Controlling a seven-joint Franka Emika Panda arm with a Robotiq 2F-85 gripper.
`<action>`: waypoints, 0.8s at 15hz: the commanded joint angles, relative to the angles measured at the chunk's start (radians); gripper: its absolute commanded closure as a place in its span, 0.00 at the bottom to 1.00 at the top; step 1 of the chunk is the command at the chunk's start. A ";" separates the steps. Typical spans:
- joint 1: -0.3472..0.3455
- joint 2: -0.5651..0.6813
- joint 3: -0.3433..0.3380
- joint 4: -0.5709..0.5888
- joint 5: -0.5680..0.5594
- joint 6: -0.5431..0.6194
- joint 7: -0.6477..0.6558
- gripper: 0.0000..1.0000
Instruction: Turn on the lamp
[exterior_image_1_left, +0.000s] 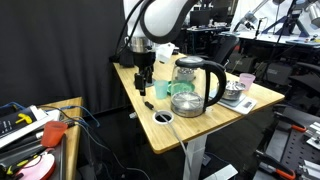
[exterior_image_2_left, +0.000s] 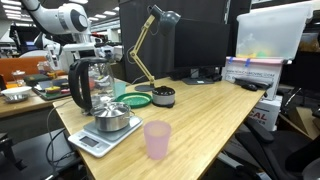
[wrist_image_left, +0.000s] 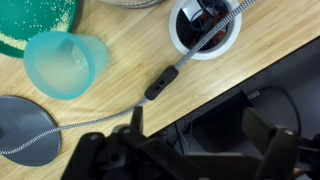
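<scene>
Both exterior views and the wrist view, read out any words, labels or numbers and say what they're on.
None can be read.
Bin: coloured patch, too blurred.
Papers under it: print too small.
Scale: no legible display.
Lamp switch, wrist view: no marking shows.

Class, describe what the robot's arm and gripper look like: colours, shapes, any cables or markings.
The arm is glossy white, made of thick, rounded, tube-like segments with darker bands at the joints. The Robotiq gripper at its end is matt black and blocky, and in the wrist view its jaws are angular black links. Black cables run along the arm; no markings can be made out at this size.
</scene>
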 joint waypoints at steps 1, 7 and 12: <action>0.000 0.076 -0.014 0.078 0.030 0.001 0.001 0.00; 0.012 0.163 -0.035 0.181 0.037 -0.008 0.015 0.46; 0.026 0.181 -0.076 0.195 0.016 -0.004 0.065 0.81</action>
